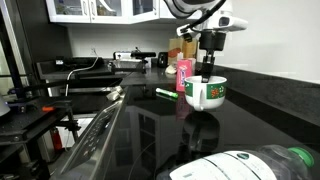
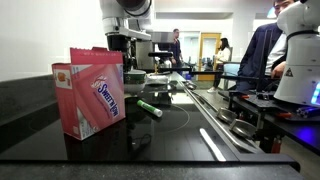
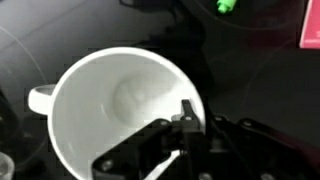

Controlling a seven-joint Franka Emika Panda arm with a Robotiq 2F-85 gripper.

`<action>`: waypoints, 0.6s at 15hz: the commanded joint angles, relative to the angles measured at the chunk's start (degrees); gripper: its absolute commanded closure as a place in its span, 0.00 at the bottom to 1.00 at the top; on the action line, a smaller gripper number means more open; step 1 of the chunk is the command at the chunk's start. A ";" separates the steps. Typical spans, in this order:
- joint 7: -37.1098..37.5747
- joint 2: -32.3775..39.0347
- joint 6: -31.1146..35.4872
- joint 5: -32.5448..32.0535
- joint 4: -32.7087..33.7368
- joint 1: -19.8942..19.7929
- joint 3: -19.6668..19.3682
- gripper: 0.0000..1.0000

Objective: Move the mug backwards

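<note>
The mug (image 1: 207,94) is wide and white with a green flowered band. It is held just above the black counter. My gripper (image 1: 207,73) reaches straight down onto its rim. In the wrist view the mug's white inside (image 3: 110,115) fills the left of the frame, with its loop handle (image 3: 40,98) pointing left. My gripper (image 3: 190,118) has one finger inside the mug's right wall and the other outside it, shut on the wall. In the exterior view from the side, the mug shows just right of the pink box, under my arm (image 2: 121,35).
A slim pink container (image 1: 184,75) stands just behind and beside the mug, and it is large in the foreground in an exterior view (image 2: 95,95). A green marker (image 1: 165,93) lies on the counter near it. A wall runs behind the counter, and lab gear stands at the side (image 2: 270,110).
</note>
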 commanded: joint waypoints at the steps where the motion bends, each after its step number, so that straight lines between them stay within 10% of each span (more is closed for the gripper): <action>1: -0.82 1.95 -6.40 -0.87 5.31 -0.19 0.96 0.97; 9: -1.91 4.77 -7.66 -0.56 8.52 0.12 2.26 0.97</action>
